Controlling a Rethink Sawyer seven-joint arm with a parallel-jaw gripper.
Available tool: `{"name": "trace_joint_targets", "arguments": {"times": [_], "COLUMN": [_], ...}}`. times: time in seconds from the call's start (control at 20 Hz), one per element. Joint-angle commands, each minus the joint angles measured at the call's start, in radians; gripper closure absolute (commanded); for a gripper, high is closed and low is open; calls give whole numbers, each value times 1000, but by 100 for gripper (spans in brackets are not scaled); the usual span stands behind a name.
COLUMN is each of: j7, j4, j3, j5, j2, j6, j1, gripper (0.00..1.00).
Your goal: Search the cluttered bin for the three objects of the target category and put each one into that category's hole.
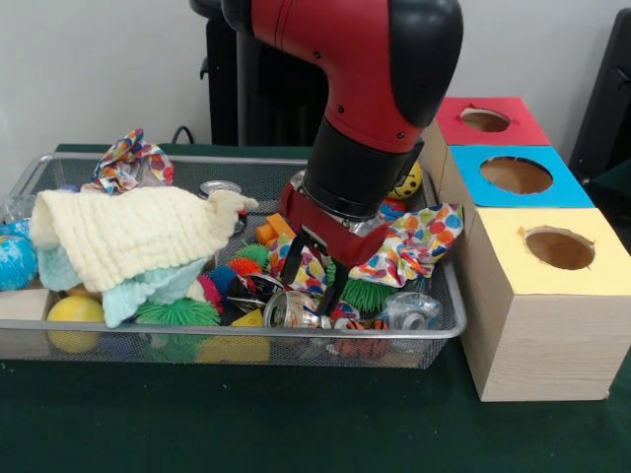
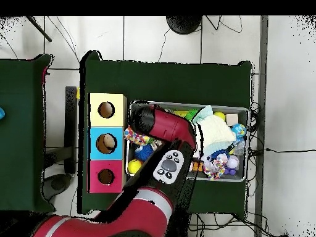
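Note:
My gripper (image 1: 314,279) reaches down into the wire bin (image 1: 449,330) near its front right. Its black fingers (image 1: 294,254) stand apart, open, straddling a fold of polka-dot cloth (image 1: 308,266), just above a shiny metal can (image 1: 291,308). Three wooden boxes with holes stand right of the bin: red top (image 1: 513,126), blue top (image 1: 557,187), yellow top (image 1: 513,258). In the overhead view the arm (image 2: 166,126) hides the gripper; the yellow (image 2: 117,102), blue (image 2: 118,136) and red (image 2: 117,168) boxes lie left of the bin (image 2: 185,103).
A cream cloth (image 1: 128,232) over a teal cloth (image 1: 148,286) covers the bin's left half. Around them lie a green spiky ball (image 1: 177,313), yellow ball (image 1: 74,310), globe ball (image 1: 15,261), clear jar (image 1: 409,313), another polka-dot cloth (image 1: 419,241) and orange blocks (image 1: 271,232).

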State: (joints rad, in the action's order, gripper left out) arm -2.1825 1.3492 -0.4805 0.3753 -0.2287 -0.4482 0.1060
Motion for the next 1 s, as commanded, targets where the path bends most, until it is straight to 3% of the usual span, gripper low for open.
{"name": "trace_joint_targets", "arguments": {"times": [0.05, 0.15, 0.6, 0.9, 1.0], "j7": [-271, -283, -231, -211, -220], "j4": [144, 187, 275, 307, 286], "j3": [130, 185, 284, 410, 374], "j5": [59, 84, 153, 187, 192], "j2": [82, 61, -66, -123, -129], "j6": [135, 218, 178, 243, 206], "j1": [-16, -35, -68, -135, -110], "gripper": [0, 0, 0, 0, 0]}}
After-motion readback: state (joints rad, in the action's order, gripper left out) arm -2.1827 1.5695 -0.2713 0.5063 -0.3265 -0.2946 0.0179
